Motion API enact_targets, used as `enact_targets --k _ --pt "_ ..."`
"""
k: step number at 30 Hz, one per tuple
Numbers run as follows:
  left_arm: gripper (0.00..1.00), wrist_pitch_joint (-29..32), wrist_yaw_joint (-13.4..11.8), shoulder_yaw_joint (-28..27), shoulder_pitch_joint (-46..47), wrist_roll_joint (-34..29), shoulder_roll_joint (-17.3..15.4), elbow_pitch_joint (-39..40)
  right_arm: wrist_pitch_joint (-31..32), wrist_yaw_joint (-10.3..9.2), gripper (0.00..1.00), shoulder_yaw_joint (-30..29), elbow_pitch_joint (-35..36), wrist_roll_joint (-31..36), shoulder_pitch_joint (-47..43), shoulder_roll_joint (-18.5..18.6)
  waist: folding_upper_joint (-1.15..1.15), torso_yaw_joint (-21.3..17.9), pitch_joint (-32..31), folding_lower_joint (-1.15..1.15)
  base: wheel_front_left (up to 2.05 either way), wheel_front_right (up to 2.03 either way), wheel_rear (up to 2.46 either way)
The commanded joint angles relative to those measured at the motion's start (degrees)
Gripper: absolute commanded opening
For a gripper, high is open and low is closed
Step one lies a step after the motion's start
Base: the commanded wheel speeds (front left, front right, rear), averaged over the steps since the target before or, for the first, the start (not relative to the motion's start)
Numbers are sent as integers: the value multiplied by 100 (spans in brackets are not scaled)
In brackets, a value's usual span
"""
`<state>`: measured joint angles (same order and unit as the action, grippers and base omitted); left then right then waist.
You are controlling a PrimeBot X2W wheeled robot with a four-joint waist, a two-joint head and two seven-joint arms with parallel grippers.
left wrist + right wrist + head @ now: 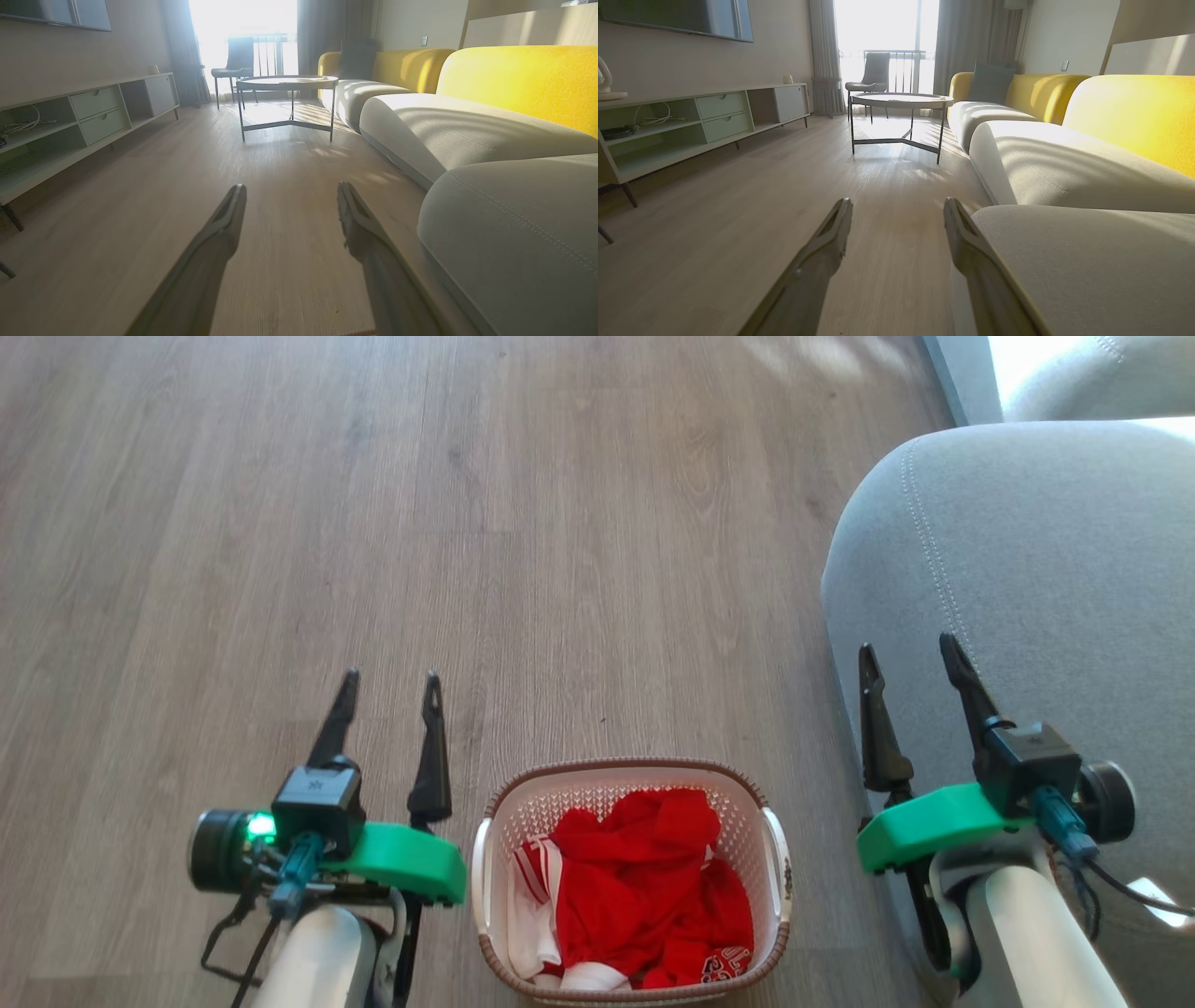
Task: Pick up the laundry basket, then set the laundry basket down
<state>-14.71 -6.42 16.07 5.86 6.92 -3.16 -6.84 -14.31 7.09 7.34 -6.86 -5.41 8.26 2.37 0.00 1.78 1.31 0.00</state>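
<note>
Wood-plank flooring [467, 523] in a sunlit living room, with a grey sofa [1027, 569] on my right. The laundry basket [621, 763] sits on the floor close in front of the robot, between its two arms and untouched. I have the left gripper [392, 677] hanging just beside the basket's left side, its two dark fingers apart with nothing between them. The right gripper [907, 644] hangs on the other side, a little farther off and near the sofa's edge, fingers likewise spread and empty; whether it touches the cushion I cannot tell. Both point forward past the basket, down the room toward a round coffee table [287, 83].

By my reading the pick-up has not begun. The next move, I judge, calls for bringing each gripper down and inward to the white grip on its own side, the left handle [481, 868] and the right handle [777, 859]. Both would then close and rise level so the load does not tip.

Inside the basket lies a heap of red clothes [653, 877], with white striped fabric [532, 877] at its left. Nothing hangs over the brown rim.
</note>
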Motion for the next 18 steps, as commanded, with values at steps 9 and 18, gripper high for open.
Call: enact_targets --k 9,18 --pt "100 -29 320 -208 108 399 26 -288 -69 40 100 196 -488 -294 258 51 0 -33 -28 0 0 0 0" --pt "100 -29 400 -173 87 521 27 -378 -69 40 100 225 -588 -231 303 51 0 -45 -33 0 0 0 0"
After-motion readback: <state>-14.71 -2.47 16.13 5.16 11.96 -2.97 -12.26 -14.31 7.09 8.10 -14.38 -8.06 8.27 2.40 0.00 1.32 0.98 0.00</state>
